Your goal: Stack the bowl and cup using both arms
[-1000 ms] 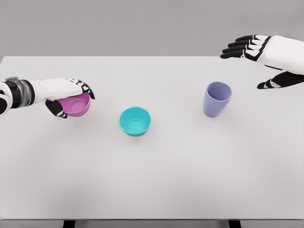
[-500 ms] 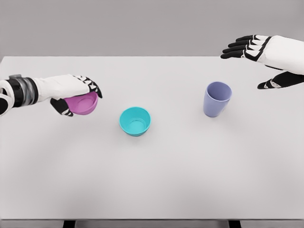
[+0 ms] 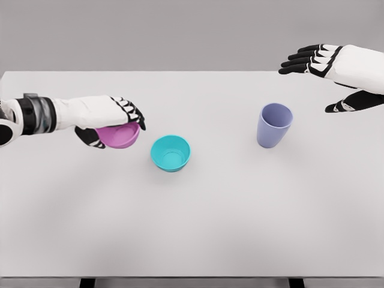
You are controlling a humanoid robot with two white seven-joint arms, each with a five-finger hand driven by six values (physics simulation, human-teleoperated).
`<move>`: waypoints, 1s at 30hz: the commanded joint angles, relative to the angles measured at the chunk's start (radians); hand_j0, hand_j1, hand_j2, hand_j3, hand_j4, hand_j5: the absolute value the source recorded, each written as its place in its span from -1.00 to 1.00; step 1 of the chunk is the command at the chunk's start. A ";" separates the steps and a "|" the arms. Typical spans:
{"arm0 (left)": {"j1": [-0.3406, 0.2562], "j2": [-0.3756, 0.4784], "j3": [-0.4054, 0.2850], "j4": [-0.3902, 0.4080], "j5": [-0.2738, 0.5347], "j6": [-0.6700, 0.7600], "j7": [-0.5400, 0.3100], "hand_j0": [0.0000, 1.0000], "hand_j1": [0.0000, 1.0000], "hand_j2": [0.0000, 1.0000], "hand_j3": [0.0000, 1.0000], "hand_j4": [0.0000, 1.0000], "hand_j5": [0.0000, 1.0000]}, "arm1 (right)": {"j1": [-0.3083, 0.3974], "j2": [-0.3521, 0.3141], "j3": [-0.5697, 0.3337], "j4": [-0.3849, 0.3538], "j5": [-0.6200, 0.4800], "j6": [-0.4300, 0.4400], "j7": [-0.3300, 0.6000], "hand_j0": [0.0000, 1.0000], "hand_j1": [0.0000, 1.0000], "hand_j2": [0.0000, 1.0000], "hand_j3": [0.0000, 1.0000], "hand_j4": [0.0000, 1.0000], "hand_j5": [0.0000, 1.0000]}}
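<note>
Left robot hand [image 3: 111, 120] grips the pink bowl [image 3: 120, 136] just left of the teal bowl [image 3: 171, 153]. Purple cup [image 3: 274, 125] stands upright toward the tabletop [image 3: 210, 228] right edge. Right robot hand [image 3: 327, 75] hovers open.

Held bowl [image 3: 119, 135] left of bowl [image 3: 171, 153]; cup [image 3: 274, 125] right

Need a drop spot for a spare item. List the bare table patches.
Free: the near half of the table, below the teal bowl, and the strip between it and the purple cup. Crowded: left of the teal bowl, where the left hand holds the pink bowl.
</note>
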 commanded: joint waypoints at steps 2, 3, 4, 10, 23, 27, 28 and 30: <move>0.000 -0.014 0.001 0.000 0.000 -0.044 0.001 0.32 0.32 0.32 0.32 0.32 0.32 | 0.000 -0.001 0.000 0.000 -0.006 0.003 -0.001 1.00 1.00 1.00 1.00 1.00 1.00; -0.008 -0.016 0.001 0.000 0.000 -0.061 0.001 0.32 0.32 0.32 0.32 0.32 0.32 | 0.000 -0.001 0.000 0.000 -0.006 0.003 -0.001 1.00 1.00 1.00 1.00 1.00 1.00; -0.009 -0.020 0.001 0.000 0.000 -0.064 0.001 0.32 0.32 0.32 0.32 0.32 0.32 | 0.000 -0.001 0.000 0.000 -0.006 0.003 -0.001 1.00 1.00 1.00 1.00 1.00 1.00; -0.012 -0.045 -0.002 0.000 -0.001 -0.088 0.001 0.33 0.33 0.33 0.33 0.33 0.33 | 0.000 -0.001 0.000 0.000 -0.006 0.003 -0.001 1.00 1.00 1.00 1.00 1.00 1.00; -0.014 -0.138 -0.013 0.003 -0.030 -0.104 0.001 0.32 0.32 0.32 0.32 0.32 0.32 | 0.000 -0.001 0.000 -0.001 -0.006 0.003 -0.001 1.00 1.00 1.00 1.00 1.00 1.00; -0.011 -0.158 -0.015 0.003 -0.047 -0.105 0.001 0.32 0.32 0.32 0.32 0.32 0.32 | 0.000 -0.001 0.000 -0.001 -0.006 0.003 -0.001 1.00 1.00 1.00 1.00 1.00 1.00; -0.011 -0.164 -0.016 0.002 -0.047 -0.107 0.001 0.33 0.33 0.33 0.33 0.33 0.33 | 0.000 -0.001 0.000 -0.001 -0.006 0.003 -0.001 1.00 1.00 1.00 1.00 1.00 1.00; -0.009 -0.175 -0.028 0.002 -0.049 -0.107 0.001 0.32 0.32 0.32 0.32 0.32 0.32 | 0.000 -0.001 0.000 0.000 -0.006 0.003 -0.001 1.00 1.00 1.00 1.00 1.00 1.00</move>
